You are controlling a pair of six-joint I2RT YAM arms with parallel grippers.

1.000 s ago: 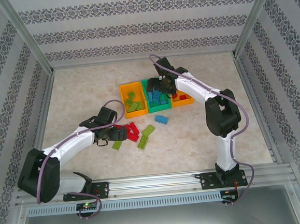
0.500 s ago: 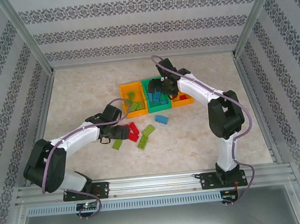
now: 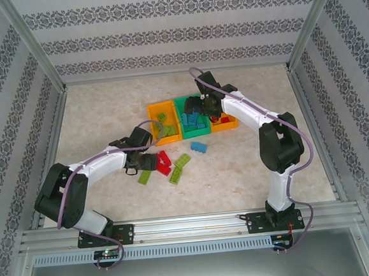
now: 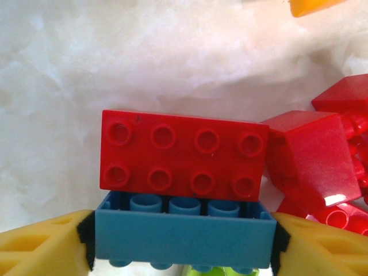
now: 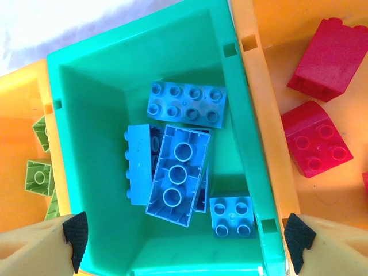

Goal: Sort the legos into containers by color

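Observation:
A blue lego [image 4: 183, 237] lies on its side between the yellow fingers of my left gripper [image 4: 183, 246], whose black pads press on both of its ends. A red lego [image 4: 183, 155] rests against it, studs up, with more red legos [image 4: 310, 158] to the right. From above, my left gripper [image 3: 149, 161] sits low in the loose pile. My right gripper [image 3: 201, 108] hangs open over the green container [image 5: 247, 115], which holds several blue legos [image 5: 178, 172]. The left orange container [image 3: 153, 124] holds lime green legos [image 5: 37, 172]; the right orange one [image 3: 227, 125] holds red legos [image 5: 315, 138].
Loose on the table are several red legos [image 3: 163, 161], three lime green legos [image 3: 145, 177] [image 3: 176, 175] [image 3: 183, 160] and a blue one [image 3: 198, 147]. A lime green lego [image 4: 221, 270] peeks from under the held brick. Metal frame rails border the table.
My left gripper has slid forward and right into the pile and closed its fingers onto the blue lego. My right gripper has stayed open over the green container.

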